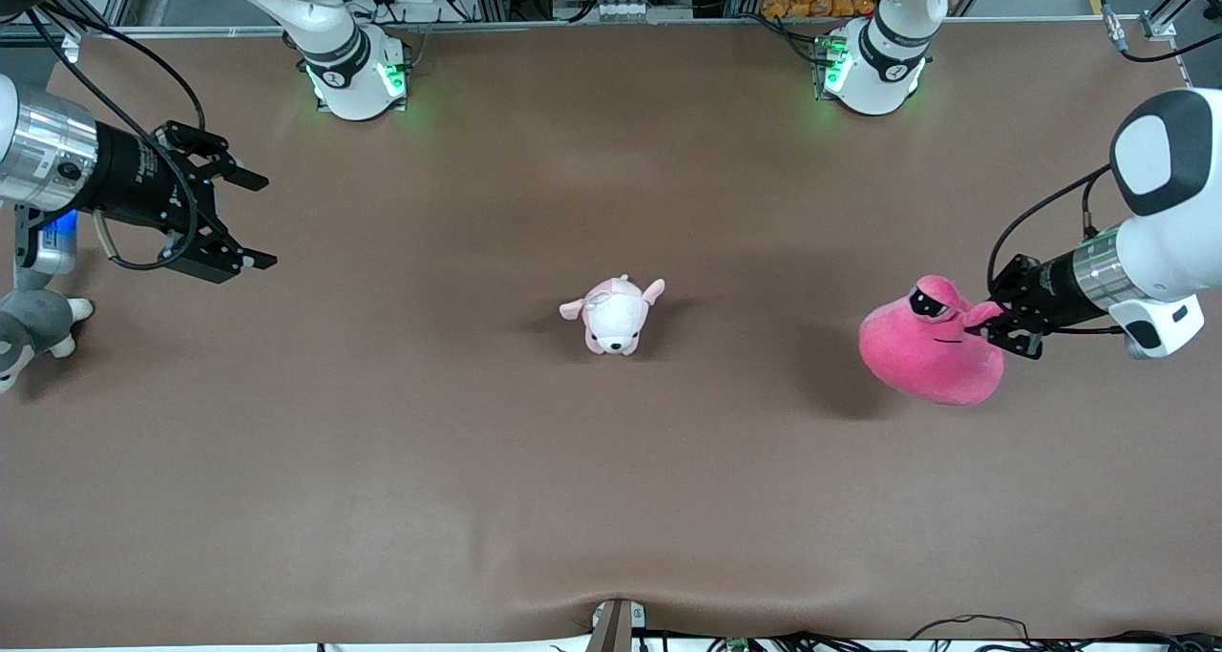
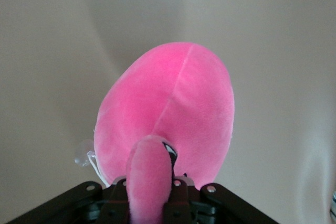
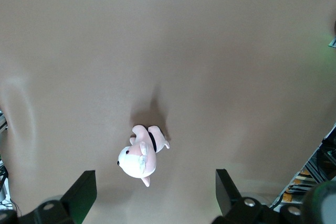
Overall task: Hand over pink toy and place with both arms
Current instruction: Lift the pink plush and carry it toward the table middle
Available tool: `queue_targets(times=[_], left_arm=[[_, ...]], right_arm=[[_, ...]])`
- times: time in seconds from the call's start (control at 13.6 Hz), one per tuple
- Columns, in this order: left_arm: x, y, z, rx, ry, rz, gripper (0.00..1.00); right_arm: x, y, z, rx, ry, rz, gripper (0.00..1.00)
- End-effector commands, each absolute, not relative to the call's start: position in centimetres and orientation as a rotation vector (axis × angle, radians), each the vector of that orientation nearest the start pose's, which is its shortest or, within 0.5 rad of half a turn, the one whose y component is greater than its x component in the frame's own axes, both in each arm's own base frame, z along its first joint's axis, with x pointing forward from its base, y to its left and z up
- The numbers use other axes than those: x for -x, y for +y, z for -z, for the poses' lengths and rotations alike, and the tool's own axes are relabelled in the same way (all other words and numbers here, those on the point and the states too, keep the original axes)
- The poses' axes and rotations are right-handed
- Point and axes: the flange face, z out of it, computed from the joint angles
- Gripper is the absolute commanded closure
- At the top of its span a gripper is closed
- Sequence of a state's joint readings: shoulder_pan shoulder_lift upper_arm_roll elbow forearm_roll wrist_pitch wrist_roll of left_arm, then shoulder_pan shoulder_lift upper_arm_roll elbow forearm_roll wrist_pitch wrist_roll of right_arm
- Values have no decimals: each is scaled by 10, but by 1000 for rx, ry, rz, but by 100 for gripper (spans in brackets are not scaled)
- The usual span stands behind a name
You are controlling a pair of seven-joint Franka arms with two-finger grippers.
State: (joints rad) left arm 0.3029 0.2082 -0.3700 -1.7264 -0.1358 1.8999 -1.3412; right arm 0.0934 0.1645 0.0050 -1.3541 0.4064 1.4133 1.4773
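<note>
Start at the right arm's end of the surface point(image 1: 611, 499): your right claw point(image 1: 250, 220) hangs there released, jaws spread wide, aimed across toward the middle, with nothing between its fingers. Just beside that arm, at the edge of the front view, a grey-and-white plush animal point(image 1: 29, 332) lies on the surface.

Move toward the middle and you meet the small pale pink-and-white puppy plush point(image 1: 614, 314), lying flat. It sits roughly on the line between the two claws, so it is the one thing in the way. From the right wrist view the puppy point(image 3: 140, 157) shows between that claw's open fingers but well below them. I judge that a handover held high will clear it; a low sweep may brush it.

At the left arm's end, your left claw point(image 1: 1004, 322) is clenched on one eye stalk of the pink toy point(image 1: 931, 345). Its body hangs toward the middle, away from the claw, and its shadow falls apart from it, so I judge it lifted. The left wrist view shows the stalk point(image 2: 149, 178) pinched between the fingers.

The relation that matters: the toy lies well apart from the right claw, across nearly the whole surface, its bulk facing that claw.
</note>
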Motion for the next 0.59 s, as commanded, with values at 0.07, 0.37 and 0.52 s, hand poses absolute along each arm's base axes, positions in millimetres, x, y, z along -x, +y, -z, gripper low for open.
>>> queue_targets(times=[0.07,0.37,0.52], left_arm=[[-614,-45,-475,2617,-1983,-272,100],[-603,-59,-495,2630,-1956,-262,100],[-595,-69,-506,2621,-1972,-306,100]], right_arm=[[-580,103,-630,2255,1789,-541,0],[-578,110,-630,2260,1784,-545,0],[-577,119,-630,2274,1772,-547,0]])
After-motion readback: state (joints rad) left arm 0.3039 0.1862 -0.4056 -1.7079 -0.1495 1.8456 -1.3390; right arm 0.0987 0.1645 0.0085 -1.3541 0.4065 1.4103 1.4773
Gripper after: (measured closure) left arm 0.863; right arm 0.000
